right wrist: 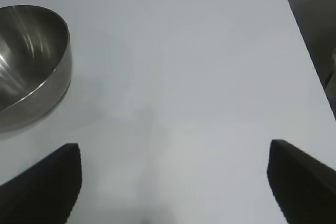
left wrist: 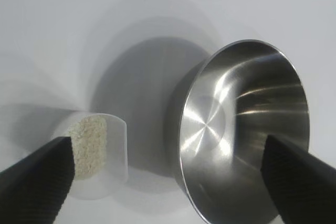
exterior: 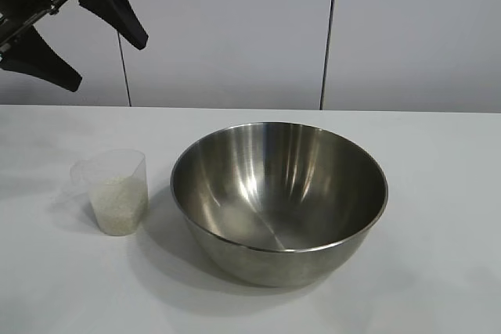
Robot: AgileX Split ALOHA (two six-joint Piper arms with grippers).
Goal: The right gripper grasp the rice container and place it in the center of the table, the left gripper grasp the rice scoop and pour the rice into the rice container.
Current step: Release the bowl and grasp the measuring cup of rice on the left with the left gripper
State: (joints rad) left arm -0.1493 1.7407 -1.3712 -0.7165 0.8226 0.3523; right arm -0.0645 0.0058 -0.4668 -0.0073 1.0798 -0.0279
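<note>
A pale grey wall [exterior: 235, 29] of flat panels fills the background from ten to two o'clock. Two dark vertical seams [exterior: 329, 33] divide it.

The steel bowl [exterior: 279, 201] stands upright and empty near the middle of the white desk [exterior: 438, 193]. Just beside it, apart, the clear scoop [exterior: 114, 191] stands upright, mostly full of rice [exterior: 119, 205].

The left gripper [exterior: 106, 37] hangs high at the exterior view's upper left, its 2 pointed black fingers [exterior: 117, 9] spread wide apart and angled downward; nothing sits between them; in its own wrist view the 2 fingertips [left wrist: 37, 179] stand far apart. The right gripper [right wrist: 173, 182] shows only in its wrist view; its 2 fingers [right wrist: 44, 182] are likewise splayed wide, gripping nothing.
</note>
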